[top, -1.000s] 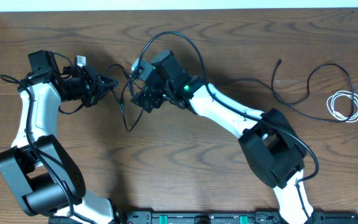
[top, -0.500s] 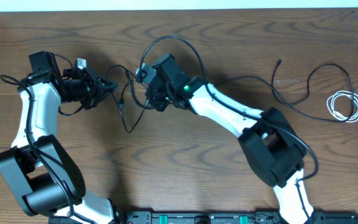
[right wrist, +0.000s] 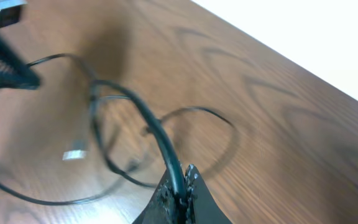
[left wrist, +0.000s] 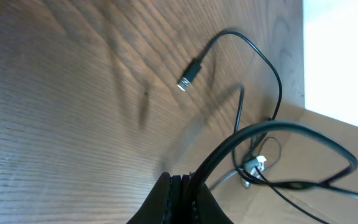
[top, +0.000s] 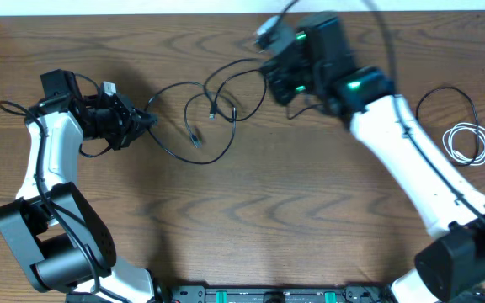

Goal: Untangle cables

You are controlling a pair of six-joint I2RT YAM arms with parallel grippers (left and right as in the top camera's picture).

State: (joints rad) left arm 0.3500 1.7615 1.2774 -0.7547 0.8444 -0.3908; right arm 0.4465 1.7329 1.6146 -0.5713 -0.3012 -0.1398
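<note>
Overhead: we look straight down from high up, with the whole table [top: 268,210] in frame.
Left wrist: we sit close over the wood, facing its far edge.
Right wrist: we sit close, tilted down.
Shared: the black cable [right wrist: 160,140].

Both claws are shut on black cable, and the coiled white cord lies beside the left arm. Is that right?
No. The overhead view shows the coiled white cord lying beside the right arm, far from the left one. The rest stands: the left claw and the right claw are each shut on black cable.
</note>
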